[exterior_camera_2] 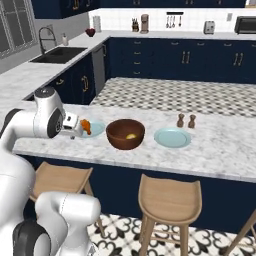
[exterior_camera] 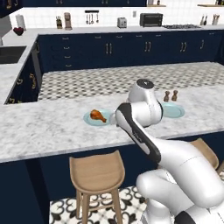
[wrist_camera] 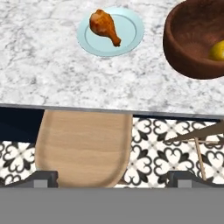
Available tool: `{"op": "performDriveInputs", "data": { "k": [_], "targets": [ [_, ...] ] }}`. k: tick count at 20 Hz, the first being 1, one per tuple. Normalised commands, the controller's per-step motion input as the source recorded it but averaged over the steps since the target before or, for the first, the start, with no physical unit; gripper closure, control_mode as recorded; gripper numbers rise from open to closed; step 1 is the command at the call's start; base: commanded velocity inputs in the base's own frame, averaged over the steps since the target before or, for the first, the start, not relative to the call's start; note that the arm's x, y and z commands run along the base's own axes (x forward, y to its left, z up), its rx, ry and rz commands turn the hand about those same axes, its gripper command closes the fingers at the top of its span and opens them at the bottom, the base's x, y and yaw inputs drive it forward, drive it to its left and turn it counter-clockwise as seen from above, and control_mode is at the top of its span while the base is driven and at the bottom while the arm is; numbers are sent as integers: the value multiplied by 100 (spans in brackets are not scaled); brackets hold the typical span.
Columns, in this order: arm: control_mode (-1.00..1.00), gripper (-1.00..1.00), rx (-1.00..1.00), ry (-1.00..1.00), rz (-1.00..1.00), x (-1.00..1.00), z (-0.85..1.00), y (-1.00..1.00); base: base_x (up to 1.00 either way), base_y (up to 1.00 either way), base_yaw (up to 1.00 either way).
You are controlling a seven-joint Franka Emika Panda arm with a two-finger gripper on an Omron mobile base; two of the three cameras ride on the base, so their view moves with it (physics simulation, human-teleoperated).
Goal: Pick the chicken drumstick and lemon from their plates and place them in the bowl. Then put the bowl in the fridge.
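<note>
Lemon (wrist_camera: 217, 50) is noted inside the wooden bowl (wrist_camera: 183, 48), low against the wall at about 3 o'clock of the hand view; the same yellow spot is seen on the bowl floor in the right base view. That half of the loading is judged done. Chicken drumstick (wrist_camera: 104, 26) is found lying on its pale blue-green plate (wrist_camera: 131, 33) at 12 o'clock of the hand view, plump end toward 10 o'clock, bone end toward 4 o'clock; bowl and this plate are near each other but apart on the marble table (wrist_camera: 39, 65). The second plate (exterior_camera_2: 172, 137) is seen bare at the bowl's 3 o'clock in the right base view, with salt and pepper shakers (exterior_camera_2: 185, 120) just behind it. The claw (wrist_camera: 112, 177) is held spread, tips wide apart, nothing between them, over a wooden stool (wrist_camera: 83, 144) short of the table edge. Remaining, by judgement: drumstick to be gripped and dropped into the bowl, then the bowl carried to the fridge. Roughly one third complete.
</note>
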Motion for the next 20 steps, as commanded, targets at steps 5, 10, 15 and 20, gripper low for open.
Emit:
{"op": "performDriveInputs", "data": {
  "k": [5, 10, 15, 20],
  "targets": [
    [100, -100, 0, 0, 0, 0, 0, 0, 100, -4, 7],
    [100, -100, 0, 0, 0, 0, 0, 0, 100, 0, 19],
    [100, -100, 0, 0, 0, 0, 0, 0, 96, -46, 46],
    [-100, -100, 1, 4, 10, 60, -1, -8, 39, -16, 15]
  ]
}}
